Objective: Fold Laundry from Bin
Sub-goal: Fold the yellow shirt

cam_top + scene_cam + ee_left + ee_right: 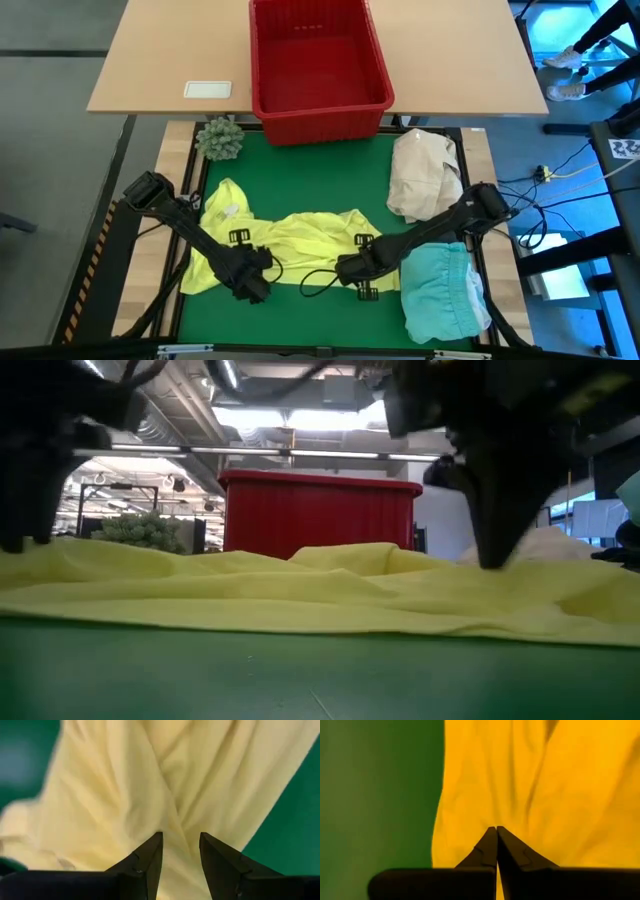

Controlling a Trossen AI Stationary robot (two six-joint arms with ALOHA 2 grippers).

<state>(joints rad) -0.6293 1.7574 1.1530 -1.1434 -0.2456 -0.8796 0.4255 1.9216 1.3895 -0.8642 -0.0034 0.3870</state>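
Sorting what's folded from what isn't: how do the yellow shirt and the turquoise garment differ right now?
The yellow shirt lies spread and wrinkled across the green mat's middle; the turquoise garment sits as a compact stack at the mat's right edge. Both hands, left hand and right hand, are at the yellow shirt, none at the turquoise. Both lie outside the red bin.

Wooden desk point(450, 60), grey floor point(50, 60), ceiling strip lights point(300, 420)

Soft yellow cloth point(300, 245), glossy plastic bin point(318, 112)
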